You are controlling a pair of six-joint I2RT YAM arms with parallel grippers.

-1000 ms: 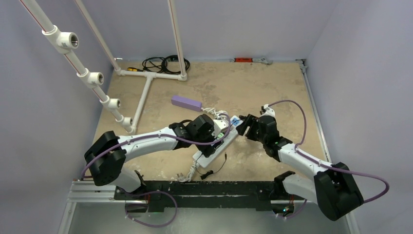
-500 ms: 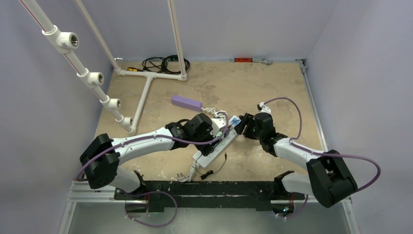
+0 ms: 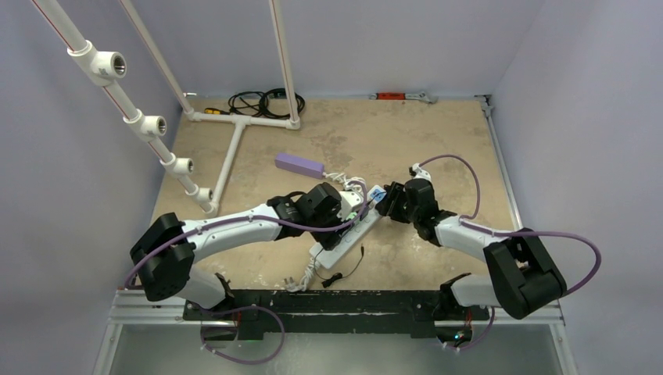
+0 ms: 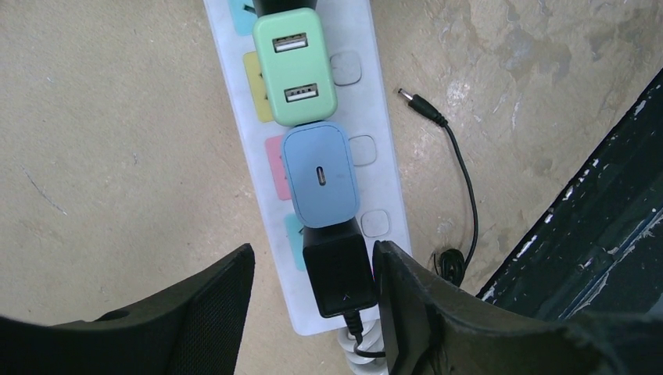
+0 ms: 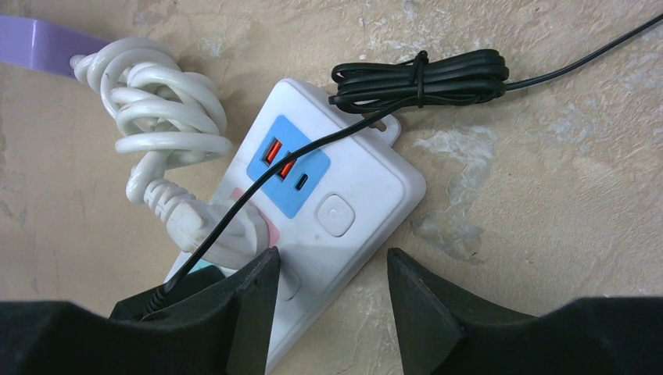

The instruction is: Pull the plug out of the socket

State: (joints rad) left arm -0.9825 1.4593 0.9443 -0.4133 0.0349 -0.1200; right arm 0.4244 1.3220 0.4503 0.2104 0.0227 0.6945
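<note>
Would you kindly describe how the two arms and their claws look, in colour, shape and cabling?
Both the left arm and right arm have slim white links joined by bulky black joint housings. A purple cable runs along each. The left claw and right claw each have two broad black wedge-shaped fingers, one inner face finely meshed. No markings show.
</note>
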